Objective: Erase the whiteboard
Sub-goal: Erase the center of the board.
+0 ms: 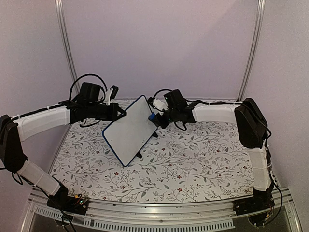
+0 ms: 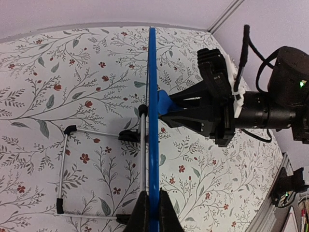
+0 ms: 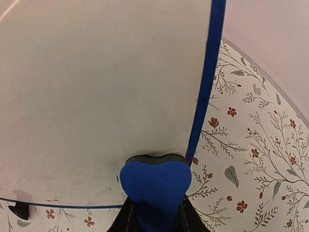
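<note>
The whiteboard stands tilted on the table, white face toward the camera, thin blue edge, no clear writing. My left gripper is shut on its upper left edge; the left wrist view shows the blue edge edge-on between the closed fingers. My right gripper is shut on the blue eraser, pressed against the board's right edge. In the right wrist view the eraser touches the white face near the lower right corner, with faint grey smudges beside it.
A floral-patterned cloth covers the table. The board's wire stand with black feet rests on the cloth behind it. Lilac walls and two metal posts enclose the back. A metal rail runs along the near edge.
</note>
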You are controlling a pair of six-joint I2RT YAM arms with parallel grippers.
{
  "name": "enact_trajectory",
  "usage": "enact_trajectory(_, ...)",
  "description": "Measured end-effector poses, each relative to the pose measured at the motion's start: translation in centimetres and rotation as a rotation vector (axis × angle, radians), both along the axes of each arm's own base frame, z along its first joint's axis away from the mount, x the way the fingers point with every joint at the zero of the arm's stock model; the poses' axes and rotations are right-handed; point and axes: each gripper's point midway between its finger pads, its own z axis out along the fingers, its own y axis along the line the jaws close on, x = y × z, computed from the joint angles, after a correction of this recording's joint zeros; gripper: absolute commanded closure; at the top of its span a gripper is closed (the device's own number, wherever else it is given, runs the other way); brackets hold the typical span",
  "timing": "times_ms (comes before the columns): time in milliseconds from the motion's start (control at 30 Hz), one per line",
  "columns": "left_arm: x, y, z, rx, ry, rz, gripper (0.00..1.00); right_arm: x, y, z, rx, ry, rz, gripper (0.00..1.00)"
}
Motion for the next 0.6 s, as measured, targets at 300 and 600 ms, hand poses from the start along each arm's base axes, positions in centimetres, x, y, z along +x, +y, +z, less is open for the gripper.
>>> enact_trajectory(300,0.0,0.0,0.0,-0.001,0.000,-0.001,1.00,0.2,0.1,0.4,0.020,-0.020,-0.004,0.84)
enact_trajectory(600,0.0,-0.1,0.0,-0.003,0.000,-0.003,1.00,-1.0,-1.4,-4.1,-0.008,0.070,0.013,0.85)
